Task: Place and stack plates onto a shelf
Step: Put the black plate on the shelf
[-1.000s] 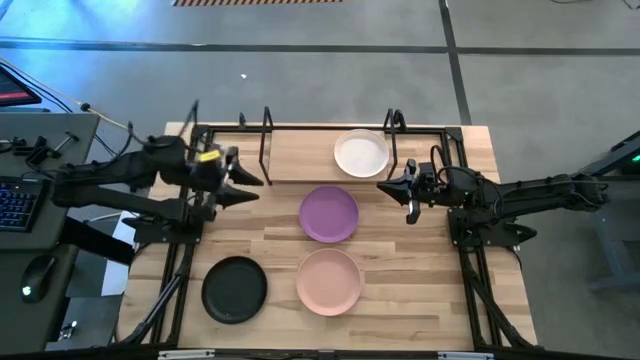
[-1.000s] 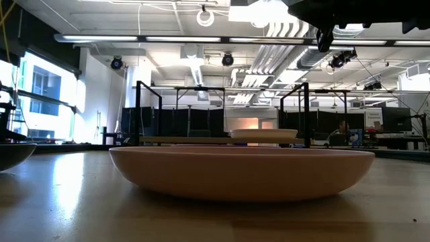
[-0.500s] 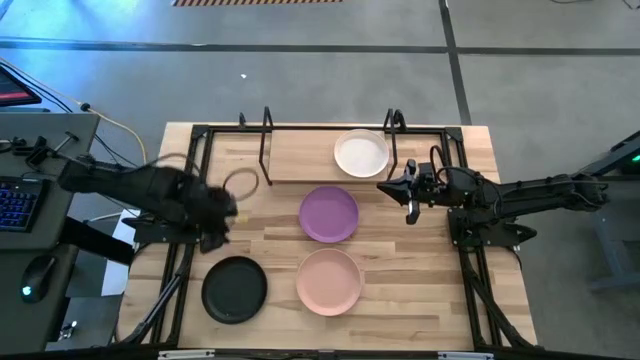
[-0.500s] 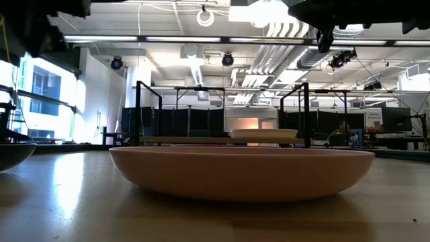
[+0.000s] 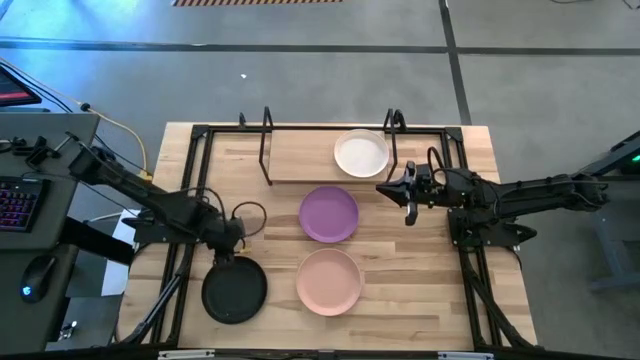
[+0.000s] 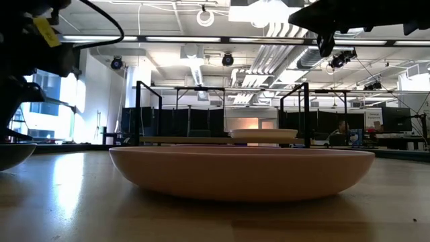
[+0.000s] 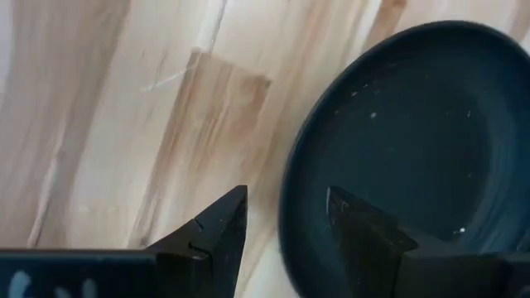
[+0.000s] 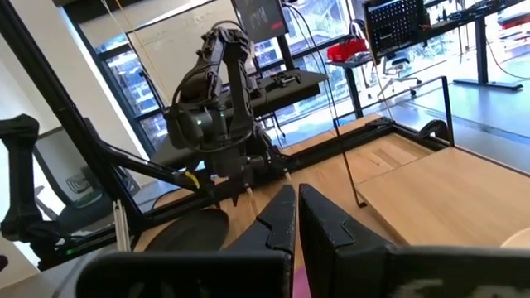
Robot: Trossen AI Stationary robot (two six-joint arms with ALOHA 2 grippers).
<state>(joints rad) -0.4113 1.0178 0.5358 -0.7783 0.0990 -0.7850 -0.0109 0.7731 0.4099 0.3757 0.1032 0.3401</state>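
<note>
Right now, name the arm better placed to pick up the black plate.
Left. Its end effector hangs open just over the black plate, fingers straddling its rim. The right end effector waits across the table, beside the purple plate.

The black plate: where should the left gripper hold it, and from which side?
Probably at the rim of the black plate nearest the left gripper, coming from above: the plate lies flat, and the open fingers already straddle that edge, one over the table, one inside.

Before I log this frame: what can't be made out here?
- Low view: the pink plate hides the purple plate; the black plate is cut by the edge.
- Left wrist view: left gripper straddles the black plate's rim; contact unclear.
- Right gripper: nothing seen between its fingers.
</note>
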